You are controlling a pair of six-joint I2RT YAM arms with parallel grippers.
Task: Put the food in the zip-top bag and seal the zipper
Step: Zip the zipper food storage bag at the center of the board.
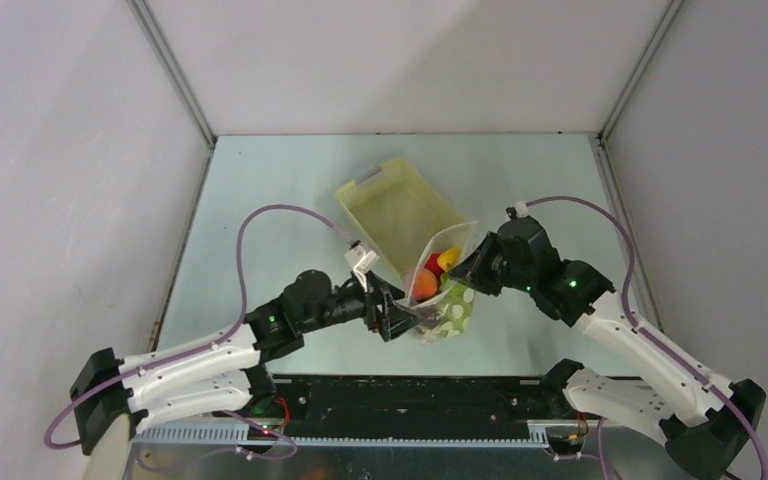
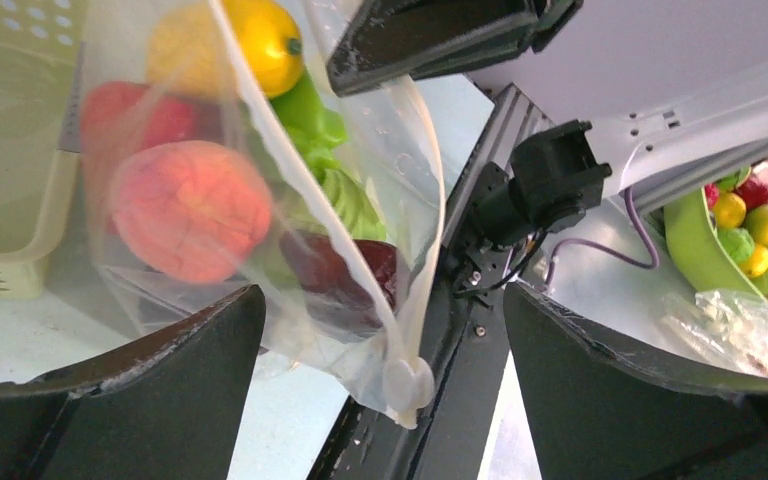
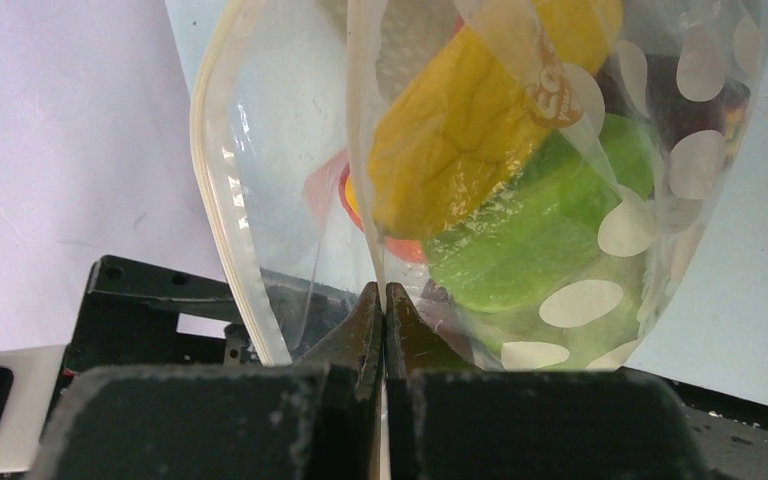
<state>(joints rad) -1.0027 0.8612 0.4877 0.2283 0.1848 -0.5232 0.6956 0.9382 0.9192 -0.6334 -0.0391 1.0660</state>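
A zip-top bag [image 3: 290, 150] tight in right gripper [image 3: 384, 292]; left gripper [image 2: 380, 300] agape

White arm shells [image 1: 190, 365], black joints [image 1: 310, 295], looping purple cables [image 1: 285, 207], green lights [image 1: 272, 320].

Zip-top bag [image 3: 625, 225]: clear film printed with white oval dots, as I see it just above the right gripper [image 3: 385, 300].
Zipper [image 3: 215, 220]: pale cream strip, left of that gripper's tips.
Yellow piece [image 3: 460, 140]: bright yellow, straight ahead of the right gripper, behind the film.
Green piece [image 3: 550, 230]: light green, I read it beside the yellow piece.
Peach [image 2: 190, 210]: orange-pink, ahead of the left gripper [image 2: 382, 295].
Apple [image 2: 345, 280]: dark red, close ahead of the left gripper.
Fingers [image 2: 160, 400]: black, on both grippers.
Basket [image 1: 400, 205]: pale yellow, beyond both grippers.
Table [image 1: 260, 200]: pale blue-green.
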